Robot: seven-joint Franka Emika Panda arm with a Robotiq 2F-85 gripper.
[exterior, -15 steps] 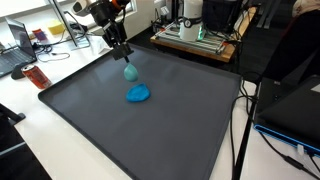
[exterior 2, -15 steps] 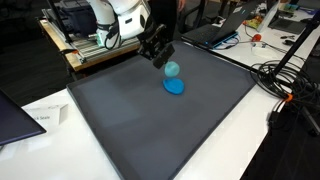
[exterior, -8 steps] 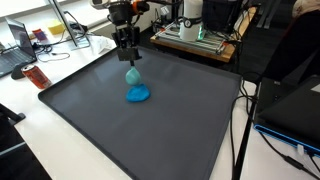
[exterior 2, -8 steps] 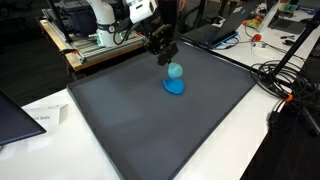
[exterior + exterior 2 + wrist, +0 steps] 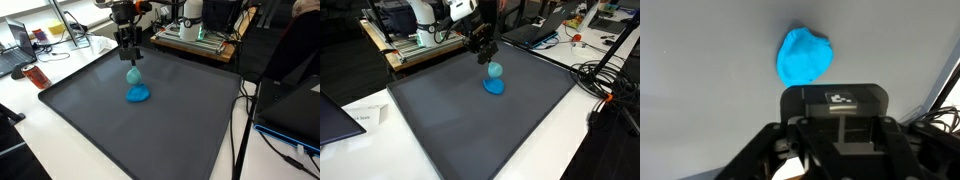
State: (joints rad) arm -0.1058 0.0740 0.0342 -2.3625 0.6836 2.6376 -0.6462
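Blue lump (image 5: 138, 95): bright blue, crumpled and soft-looking, lying near the middle of the dark grey mat (image 5: 120, 135).
Teal ball (image 5: 132, 75): paler, rounded, just behind the lump and directly under the gripper.
Gripper (image 5: 129, 61): pointing down at a tilt, jaws half closed on a black block, the ball held up below it.
Workbench (image 5: 190, 42): cluttered, beyond the mat's far edge.

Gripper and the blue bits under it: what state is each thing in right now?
gripper: half shut, pointing down at a tilt, pinching a black block above the pale teal lump.
pale teal lump: held up off the mat, hanging right above the blue lump.
blue lump: lying flat on the mat, untouched.
dark mat: spread flat.
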